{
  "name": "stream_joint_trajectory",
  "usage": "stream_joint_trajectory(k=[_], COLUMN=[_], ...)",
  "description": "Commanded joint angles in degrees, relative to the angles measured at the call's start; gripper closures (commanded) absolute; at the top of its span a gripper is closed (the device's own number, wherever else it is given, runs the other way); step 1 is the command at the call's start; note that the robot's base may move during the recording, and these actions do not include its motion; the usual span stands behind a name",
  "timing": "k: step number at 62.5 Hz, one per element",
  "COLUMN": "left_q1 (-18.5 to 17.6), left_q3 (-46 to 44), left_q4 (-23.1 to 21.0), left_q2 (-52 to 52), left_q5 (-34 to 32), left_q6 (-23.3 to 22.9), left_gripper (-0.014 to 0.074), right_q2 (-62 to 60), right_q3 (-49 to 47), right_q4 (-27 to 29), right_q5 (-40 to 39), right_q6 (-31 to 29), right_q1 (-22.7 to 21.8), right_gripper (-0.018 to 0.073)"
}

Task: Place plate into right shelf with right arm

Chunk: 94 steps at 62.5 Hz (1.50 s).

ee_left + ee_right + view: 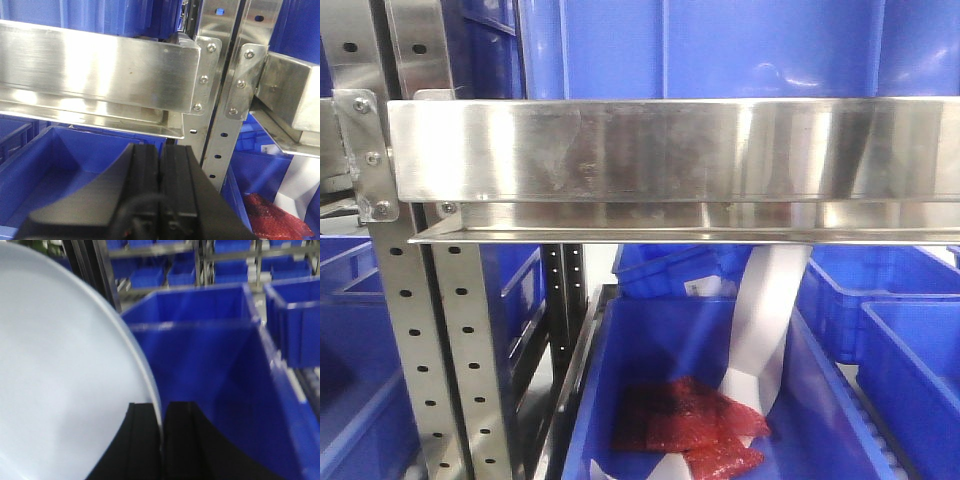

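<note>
The right pincer [161,440], black-fingered, is clamped on the rim of the plain white, round, glossy plate [60,390], the rim's thin edge running down into the narrow gap between the two fingers; the plate fills the left half of the right wrist view, held on edge above a large blue plastic bin [210,360]; beyond that bin's far rim stand more blue bins and grey uprights, blurred. The left pincer [161,175], also black, has its two fingers pressed flat together with nothing between them; it hangs over another blue bin [55,165], just below a wide brushed stainless-steel rail [100,70] bolted to perforated steel uprights [225,125] of the shelf. In the front view the same kind of shiny rail [670,150] spans the frame; beneath it a blue bin [650,350] holds red crinkled packets [690,420] near its front edge, with a white strip [765,320] rising from them toward the rail.
</note>
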Motion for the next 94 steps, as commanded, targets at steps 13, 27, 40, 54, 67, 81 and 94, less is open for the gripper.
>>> stream_joint_trajectory(k=[13,27,40,54,67,81,94], left_q1=[-0.1,-0.1,-0.1,-0.1,-0.1,-0.1,-0.1], left_q3=[0.6,0.6,0.6,0.6,0.6,0.6,0.6], left_q4=[-0.5,-0.5,-0.5,-0.5,-0.5,-0.5,-0.5], left_q2=[-0.6,-0.6,-0.6,-0.6,-0.6,-0.6,-0.6], left_q5=[-5.2,-5.2,-5.2,-5.2,-5.2,-5.2,-5.2], left_q6=[-0.4,-0.4,-0.4,-0.4,-0.4,-0.4,-0.4], left_gripper=[0.0724,0.0724,0.0724,0.0724,0.0724,0.0724,0.0724], right_q2=[-2.0,-2.2,-4.4,-13.7,-26.6,-43.4,-60.5], right_q3=[-2.7,-2.7,-1.4,7.9,23.2,40.6,53.7], right_q4=[0.7,0.9,0.8,-7.3,-9.0,-9.3,-9.3], right_q5=[-3.1,-4.4,-4.1,-6.0,-6.2,-6.6,-6.5], right_q6=[-0.2,-0.2,-0.3,-0.3,-0.3,-0.3,-0.3], right_q1=[0.9,0.8,0.3,-2.3,-6.2,-7.8,-7.8], right_gripper=[0.0112,0.0326,0.0508,0.0508,0.0508,0.0508,0.0508])
